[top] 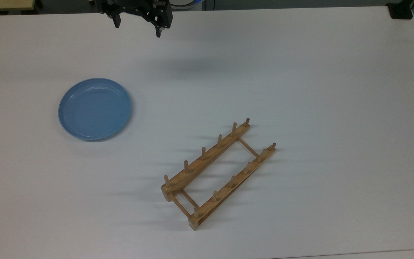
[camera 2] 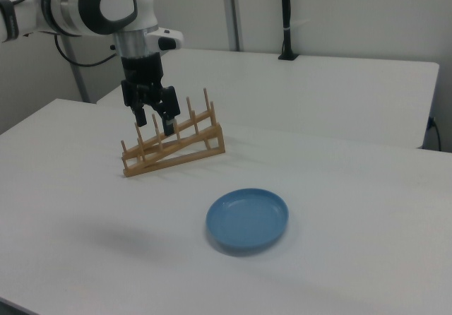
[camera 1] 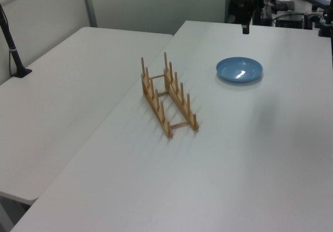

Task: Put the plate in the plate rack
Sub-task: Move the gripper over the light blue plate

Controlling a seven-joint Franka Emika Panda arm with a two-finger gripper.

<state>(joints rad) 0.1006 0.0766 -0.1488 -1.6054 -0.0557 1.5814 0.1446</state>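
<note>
Jaws apart and empty, the gripper [top: 138, 27] hangs at the top view's upper left; the plate [top: 95, 109] lies flat below it, left of the rack [top: 218, 173].

- The top view is looking steeply down on the counter [top: 300, 72] from high above.
- The left view is looking along it from one end, farther off.
- The right view is facing back from the opposite side, lower and nearer.
- All three are sharing the plate rack [top: 218, 172] [camera 1: 167, 97] [camera 2: 175, 142].
</note>
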